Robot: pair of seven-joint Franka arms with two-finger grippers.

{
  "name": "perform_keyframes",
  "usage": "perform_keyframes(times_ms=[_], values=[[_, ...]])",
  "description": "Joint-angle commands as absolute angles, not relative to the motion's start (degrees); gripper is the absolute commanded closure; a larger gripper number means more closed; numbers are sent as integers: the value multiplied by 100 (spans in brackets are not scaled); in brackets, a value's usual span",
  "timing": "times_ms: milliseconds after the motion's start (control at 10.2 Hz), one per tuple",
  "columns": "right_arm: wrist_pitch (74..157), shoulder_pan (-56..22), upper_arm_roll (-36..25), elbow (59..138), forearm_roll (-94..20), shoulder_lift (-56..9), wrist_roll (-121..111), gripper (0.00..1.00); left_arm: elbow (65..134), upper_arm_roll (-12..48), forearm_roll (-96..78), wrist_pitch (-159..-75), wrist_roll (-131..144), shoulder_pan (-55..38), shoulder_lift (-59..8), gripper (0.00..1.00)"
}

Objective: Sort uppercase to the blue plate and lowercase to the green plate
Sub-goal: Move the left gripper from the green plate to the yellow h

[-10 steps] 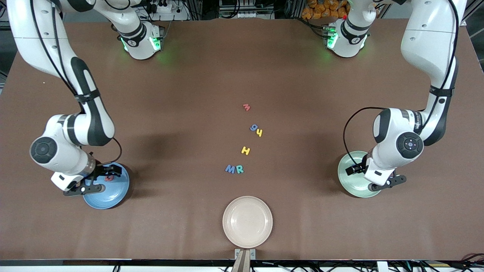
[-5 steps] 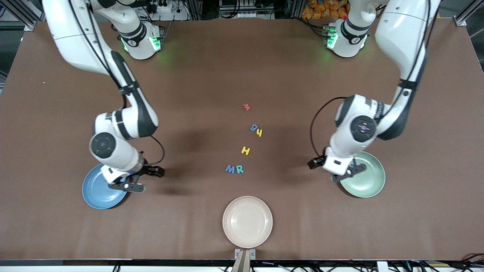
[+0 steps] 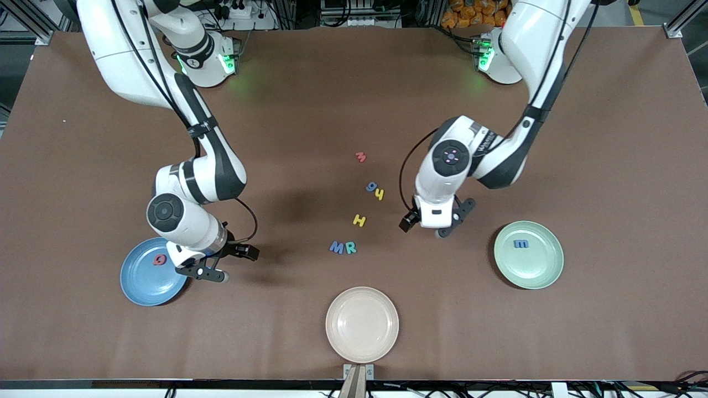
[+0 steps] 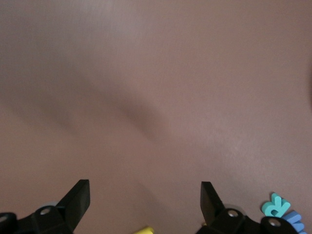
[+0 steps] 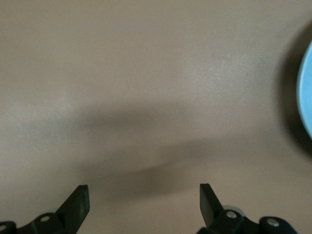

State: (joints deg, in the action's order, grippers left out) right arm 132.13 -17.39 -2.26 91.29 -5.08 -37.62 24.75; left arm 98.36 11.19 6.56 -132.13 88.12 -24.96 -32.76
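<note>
The blue plate [image 3: 145, 284] holds the red Q [image 3: 160, 259]. On the green plate [image 3: 535, 268] lies a blue m [image 3: 521, 244]. In mid-table lie a red m [image 3: 360, 157], a blue g [image 3: 371, 187], a yellow y [image 3: 379, 194], a yellow H [image 3: 359, 221], a blue M [image 3: 336, 247] and a teal R [image 3: 350, 248]. My right gripper [image 3: 228, 263] [image 5: 145, 197] is open and empty over bare table beside the blue plate [image 5: 307, 92]. My left gripper [image 3: 430, 225] [image 4: 145, 195] is open and empty over the table between the H and the green plate. The left wrist view shows the R [image 4: 275, 205].
A cream plate [image 3: 362, 324] sits near the table's front edge, nearer to the front camera than the letters. Brown table surface lies between the letters and each coloured plate.
Both arms have swung from above their plates toward the middle letters. The red Q in the blue plate and the blue m in the green plate have come into view.
</note>
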Motion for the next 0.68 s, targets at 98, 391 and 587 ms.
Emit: perform_keyframes(times_ms=[98, 391, 587], values=[[13113, -1618, -229, 8991, -580, -3814, 2129, 0, 9580, 1081, 685, -13192, 10192, -2952, -3726, 0], [12973, -1529, -229, 9000, -571, -3797, 1776, 0, 9580, 1081, 686, -13297, 10941, -3251, -3963, 0], [12763, -1486, -237, 9000, -589, -3762, 1784, 0, 9589, 1098, 668, -13551, 11397, -3261, -4060, 0]])
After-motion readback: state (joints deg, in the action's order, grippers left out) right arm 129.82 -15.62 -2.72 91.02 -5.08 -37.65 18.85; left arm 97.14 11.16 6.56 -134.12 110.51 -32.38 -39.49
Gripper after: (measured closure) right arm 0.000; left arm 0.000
